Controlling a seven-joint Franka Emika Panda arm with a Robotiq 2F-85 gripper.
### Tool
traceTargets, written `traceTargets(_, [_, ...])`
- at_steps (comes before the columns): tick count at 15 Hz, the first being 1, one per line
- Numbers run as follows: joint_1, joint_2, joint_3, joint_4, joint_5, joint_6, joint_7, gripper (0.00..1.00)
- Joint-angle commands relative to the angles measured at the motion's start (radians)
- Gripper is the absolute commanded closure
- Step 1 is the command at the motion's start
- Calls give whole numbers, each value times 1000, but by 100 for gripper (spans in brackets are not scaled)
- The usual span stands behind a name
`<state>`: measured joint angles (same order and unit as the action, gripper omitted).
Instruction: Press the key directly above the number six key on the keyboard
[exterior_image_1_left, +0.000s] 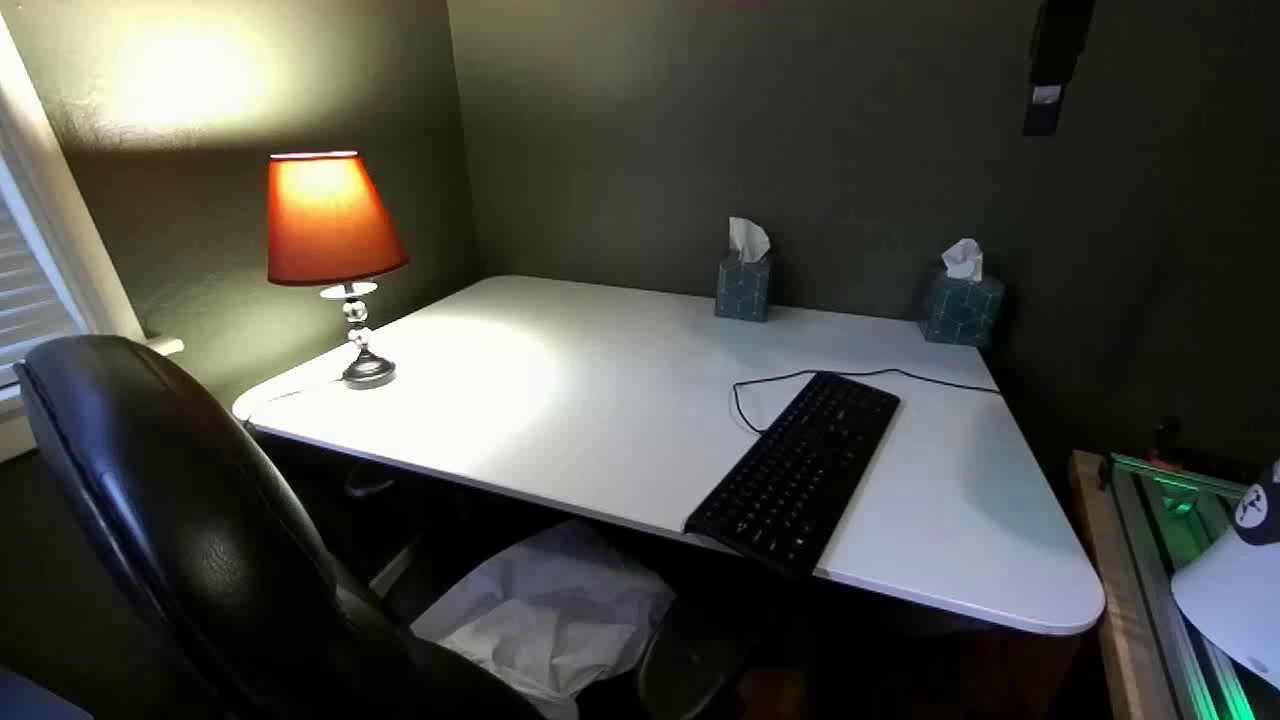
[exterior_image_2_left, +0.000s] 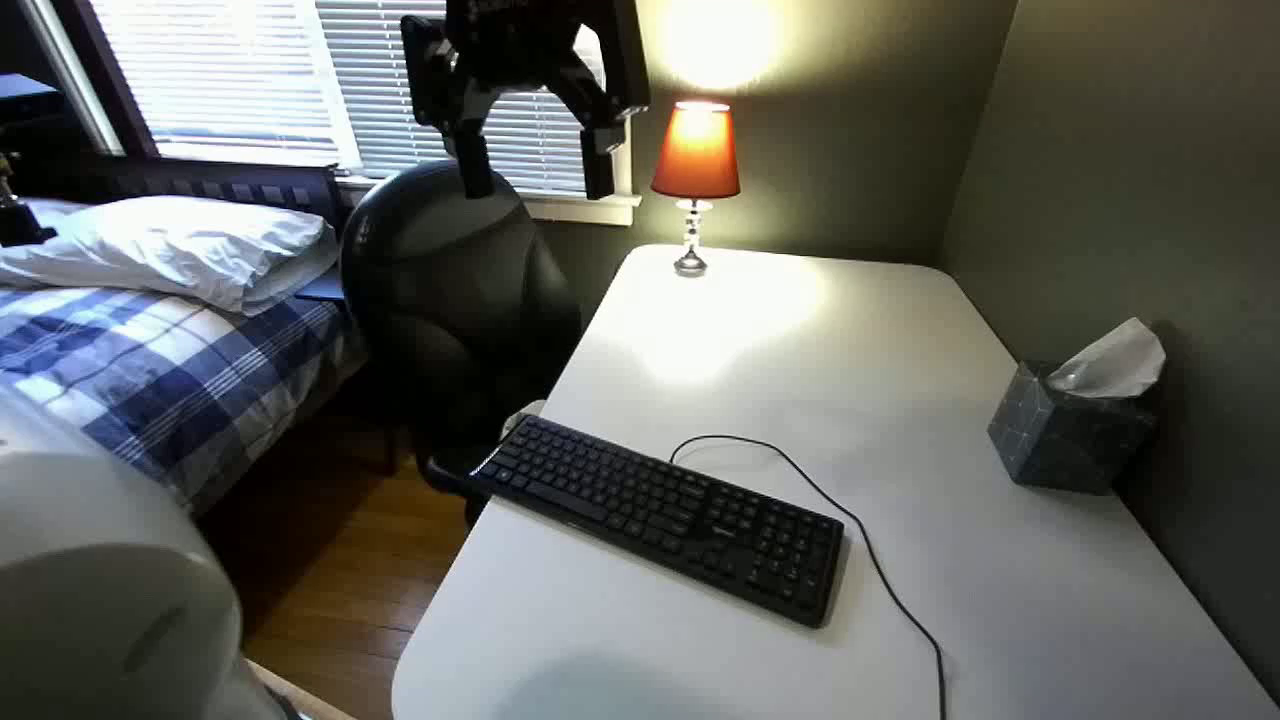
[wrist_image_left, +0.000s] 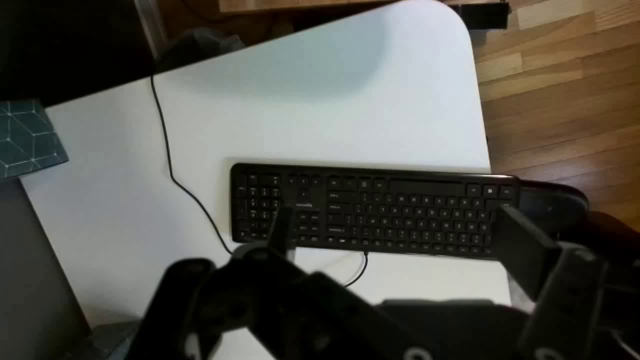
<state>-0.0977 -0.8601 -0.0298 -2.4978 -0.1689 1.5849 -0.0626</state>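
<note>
The long black keyboard (exterior_image_1_left: 805, 470) lies flat on the white desk, one end jutting past the desk edge. It also shows in an exterior view (exterior_image_2_left: 640, 500) and in the wrist view (wrist_image_left: 400, 210), where its keys stand upside down and their labels are too small to read surely. Its thin black cable (wrist_image_left: 167, 145) runs off across the desk. My gripper (exterior_image_2_left: 537, 185) is open and empty, high above the desk, fingers pointing down. In the wrist view the gripper (wrist_image_left: 400, 230) has its fingers spread wide, overlapping parts of the keyboard. A dark part of it shows in an exterior view (exterior_image_1_left: 1042, 115).
A lit red lamp (exterior_image_1_left: 330, 225) stands at the desk's far end. Tissue boxes (exterior_image_1_left: 742, 288) (exterior_image_1_left: 962, 308) stand along the wall. A black office chair (exterior_image_2_left: 450, 280) is beside the desk (exterior_image_2_left: 560, 620), near the keyboard's jutting end. A bed (exterior_image_2_left: 170, 350) is behind.
</note>
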Motion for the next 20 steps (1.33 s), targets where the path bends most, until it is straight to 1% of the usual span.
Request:
traceTargets(1, [19,1,-12,3,-9,-4,11,0])
traceTargets(5, [19,1,-12,3,-9,-4,11,0])
traceTargets(7, [19,82,-15,25,-7,6,17,0])
traceTargets(10, [33,156,-23,17,-4,43,-4,0])
traceTargets(18, [74,365,-14,-23,0,274,-57,0])
traceTargets(20, [82,413,-8,-32,2,317,-67,0])
